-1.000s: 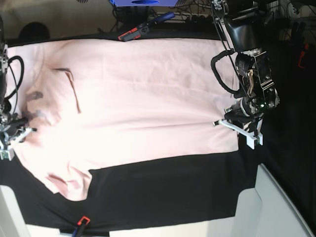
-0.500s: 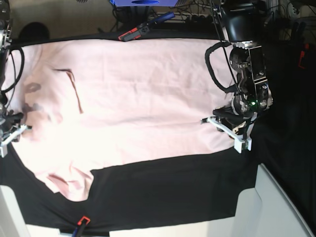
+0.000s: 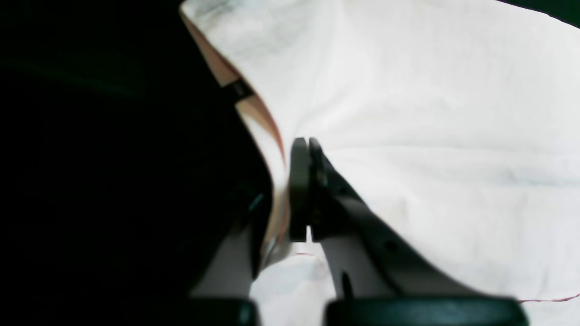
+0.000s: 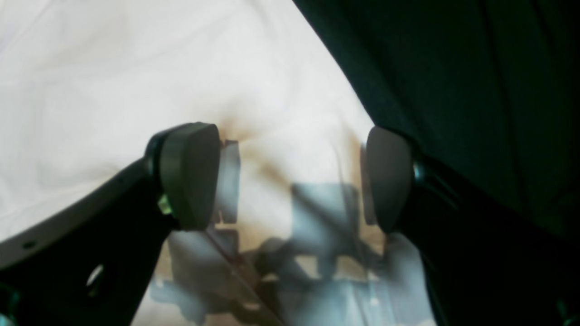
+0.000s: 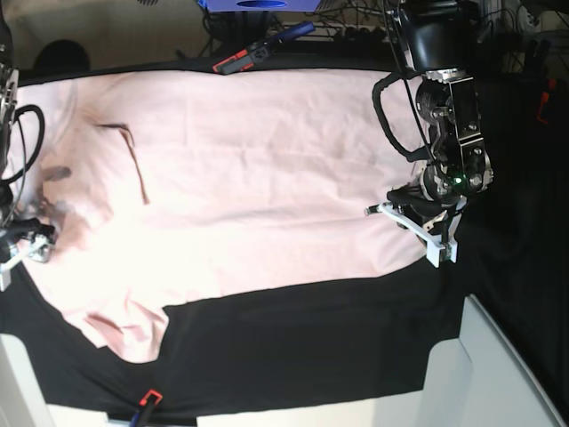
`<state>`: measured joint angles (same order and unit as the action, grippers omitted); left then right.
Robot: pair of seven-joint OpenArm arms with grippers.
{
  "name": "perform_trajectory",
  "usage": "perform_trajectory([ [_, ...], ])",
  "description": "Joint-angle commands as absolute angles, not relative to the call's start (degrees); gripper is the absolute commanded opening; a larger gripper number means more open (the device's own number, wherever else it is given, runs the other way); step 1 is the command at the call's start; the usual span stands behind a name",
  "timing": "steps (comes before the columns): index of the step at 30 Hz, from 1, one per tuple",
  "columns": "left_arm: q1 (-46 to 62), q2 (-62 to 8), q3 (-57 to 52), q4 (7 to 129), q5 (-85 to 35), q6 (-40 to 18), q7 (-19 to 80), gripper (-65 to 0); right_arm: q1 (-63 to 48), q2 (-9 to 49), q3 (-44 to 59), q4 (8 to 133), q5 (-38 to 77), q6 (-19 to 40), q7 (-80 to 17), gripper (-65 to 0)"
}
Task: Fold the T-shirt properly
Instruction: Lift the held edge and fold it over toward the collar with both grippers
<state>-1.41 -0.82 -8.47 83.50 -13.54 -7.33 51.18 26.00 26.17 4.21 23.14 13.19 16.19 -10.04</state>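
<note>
My right pincer (image 4: pixel 290 176) hangs released over the shirt's (image 5: pixel 258 178) collar end, pads spread with cloth beneath but nothing gripped. My left pincer (image 3: pixel 304 190) is clenched at the hem edge; whether cloth is pinched I cannot tell. The shirt lies spread flat across the black tabletop (image 5: pixel 311 347). I judge the folding barely begun; next I need firm grips on both ends.

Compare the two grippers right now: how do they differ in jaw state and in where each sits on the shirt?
The left gripper has its jaws pressed together; the right gripper has its jaws wide apart with nothing between the pads.
The left gripper pinches the T-shirt at its edge, lifting a fold, whereas the right gripper only hovers over flat cloth.
In the base view they sit at opposite ends of the shirt.
Both are at a shirt edge beside the black table cloth.
</note>
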Motion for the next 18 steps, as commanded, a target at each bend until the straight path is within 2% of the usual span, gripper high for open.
perform_trajectory([
  [1,-1.89,-1.19,-8.57,84.79,-13.85,-7.16,50.33,-65.0,28.26,27.30,4.26,23.25,13.41,16.22,-8.92,-17.0],
  [8,-1.80,-1.27,-8.57,84.79,-13.85,-7.16,50.33,-65.0,28.88,25.36,4.18,20.00,13.14,16.22,-8.92,-17.0],
  [16,-1.89,-2.07,-8.57,84.79,-13.85,-7.16,50.33,-65.0,30.81,23.16,4.35,15.60,6.02,16.22,-8.84,-17.1],
  [18,-1.89,-2.15,-8.57,84.79,-13.85,-7.16,50.33,-65.0,30.81,23.08,4.35,15.52,5.76,16.22,-8.84,-21.0],
])
